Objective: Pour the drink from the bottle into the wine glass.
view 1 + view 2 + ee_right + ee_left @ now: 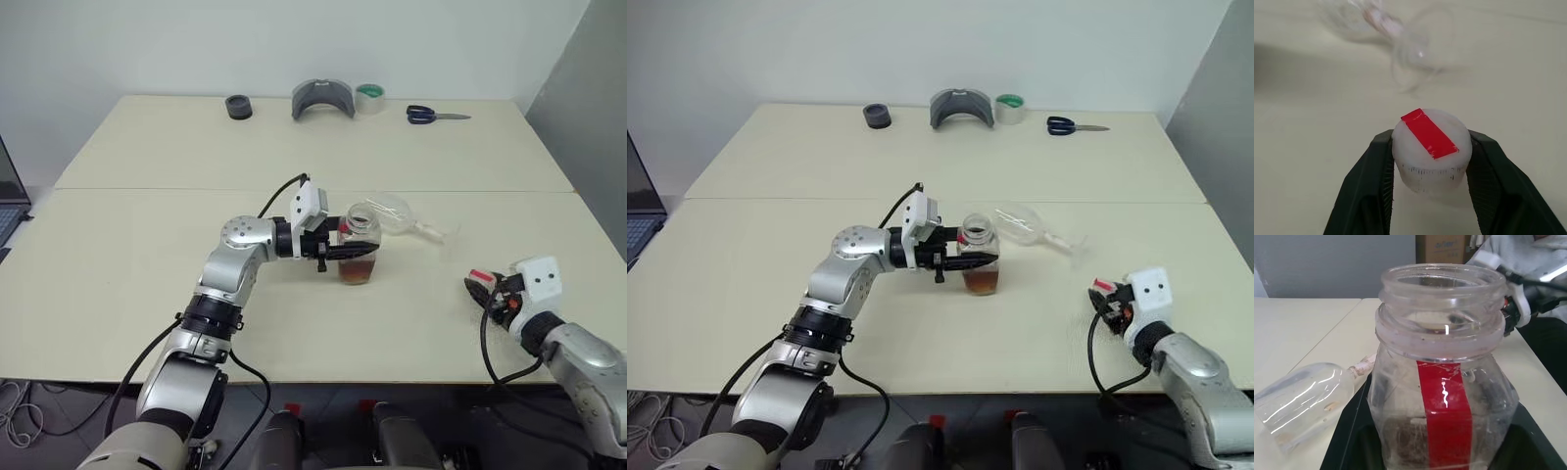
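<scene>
The uncapped bottle, with tea-coloured drink low inside, is clamped upright mid-worktop by the left end effector, the wine glass lies toppled just beyond, and a red-taped white cap is gripped by the right end effector.

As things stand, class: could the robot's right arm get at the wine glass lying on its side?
Probably not yet: the table between right gripper and wine glass is open, but that gripper holds the cap.
</scene>
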